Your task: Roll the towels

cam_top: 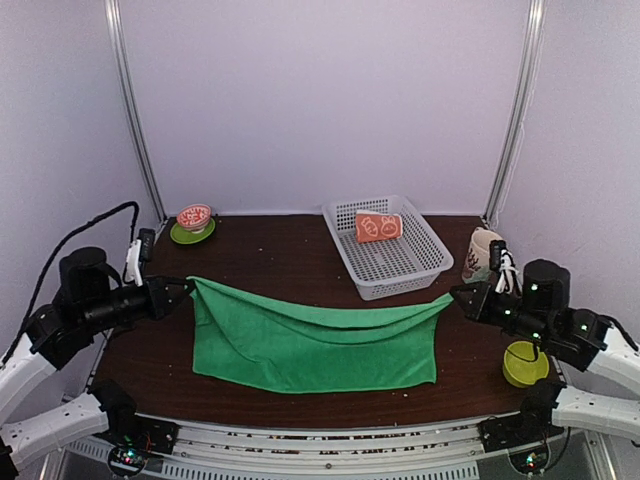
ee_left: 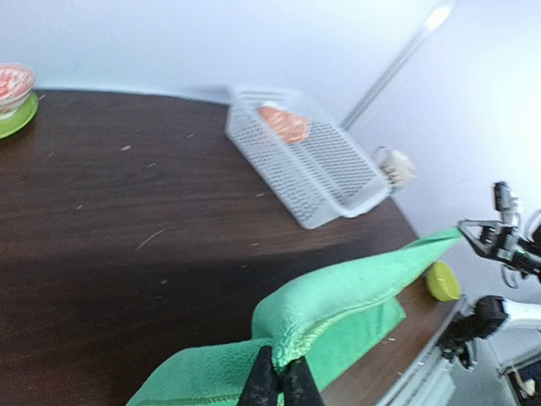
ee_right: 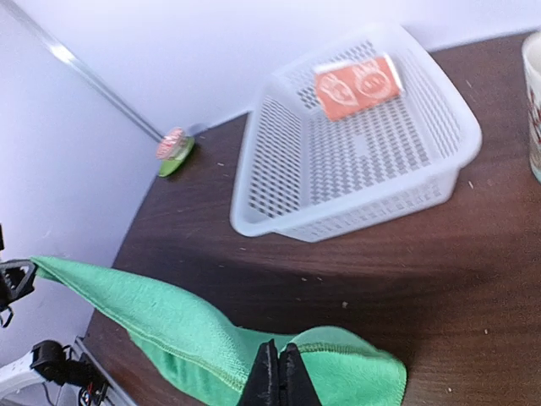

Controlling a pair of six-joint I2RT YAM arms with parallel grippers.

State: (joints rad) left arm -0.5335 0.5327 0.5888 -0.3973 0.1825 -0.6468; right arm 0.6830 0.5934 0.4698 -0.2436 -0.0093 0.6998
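Observation:
The green towel (cam_top: 310, 345) hangs stretched between my two grippers, its upper edge lifted and its lower part lying on the table. My left gripper (cam_top: 188, 287) is shut on its left corner, seen up close in the left wrist view (ee_left: 281, 372). My right gripper (cam_top: 455, 295) is shut on its right corner, seen in the right wrist view (ee_right: 277, 365). The towel also shows in the left wrist view (ee_left: 355, 292) and the right wrist view (ee_right: 169, 317). The orange towel with white prints (cam_top: 378, 227) lies rolled in the white basket (cam_top: 420, 262); it also shows in the wrist views (ee_left: 283, 123) (ee_right: 358, 85).
A green saucer with a red-and-white cup (cam_top: 193, 225) stands at the back left. A patterned mug (cam_top: 481, 254) stands right of the basket. A small yellow-green bowl (cam_top: 525, 363) sits at the front right under my right arm. The brown table (cam_top: 270, 255) ends at a metal rail in front.

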